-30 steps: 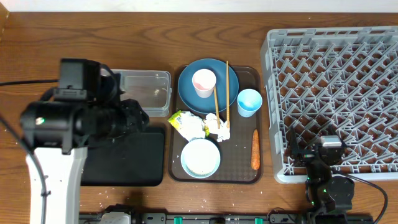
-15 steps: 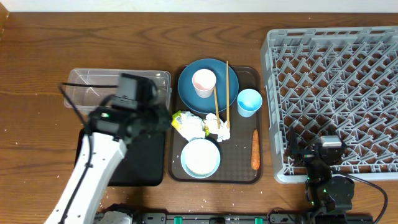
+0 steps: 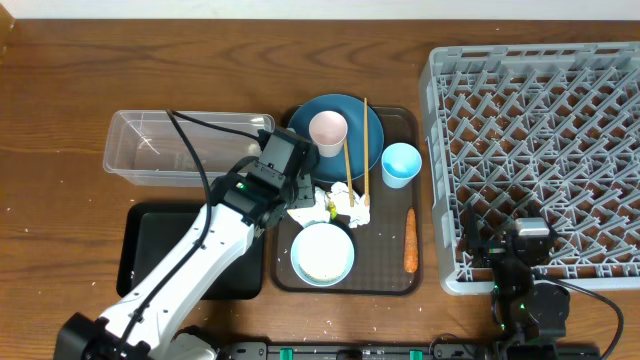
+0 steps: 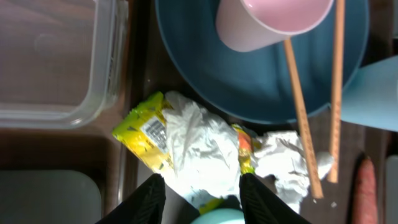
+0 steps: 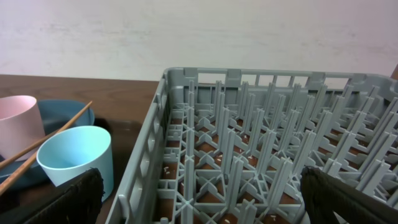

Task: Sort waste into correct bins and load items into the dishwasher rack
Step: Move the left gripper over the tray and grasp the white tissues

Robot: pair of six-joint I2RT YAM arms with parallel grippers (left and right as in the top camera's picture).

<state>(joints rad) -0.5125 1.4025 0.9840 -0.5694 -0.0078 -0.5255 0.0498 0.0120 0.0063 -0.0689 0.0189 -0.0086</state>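
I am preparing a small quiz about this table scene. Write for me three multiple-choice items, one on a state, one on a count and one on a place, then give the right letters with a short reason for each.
1. The large grey plastic lattice rack is: A full of plates; B without any dishes; C turned upside down.
2. How many wooden chopsticks lie over the large dark blue round plate? A two; B one; C five.
3. Where does the pale pink plastic cup stand? A inside that rack; B balanced on that rack's rim; C on that plate.
Key: 1 B, only bare pegs show in the overhead view; 2 A, two sticks cross the plate; 3 C, the cup sits within the plate's outline.
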